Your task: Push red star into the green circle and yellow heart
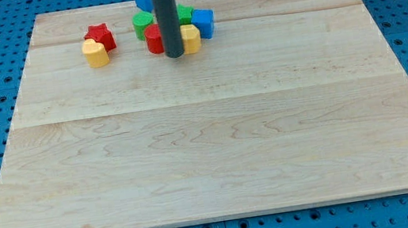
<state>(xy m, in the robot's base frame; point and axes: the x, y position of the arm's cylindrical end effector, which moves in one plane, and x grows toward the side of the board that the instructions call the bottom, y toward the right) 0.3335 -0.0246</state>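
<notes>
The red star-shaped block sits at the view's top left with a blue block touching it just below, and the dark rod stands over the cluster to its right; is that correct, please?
Not quite: in the camera view the block touching the red star-shaped block just below is a yellow block, not a blue one. The rest holds: the star is at the view's top left, and my tip stands at the cluster to its right.

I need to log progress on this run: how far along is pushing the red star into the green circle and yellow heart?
Done: nothing visible yet. The red star sits touching a yellow block at the view's upper left, apart from the cluster with the green block. In hand: my tip stands at that cluster, between a red block and a yellow block, away from the star. Left: the whole push rightward.
</notes>
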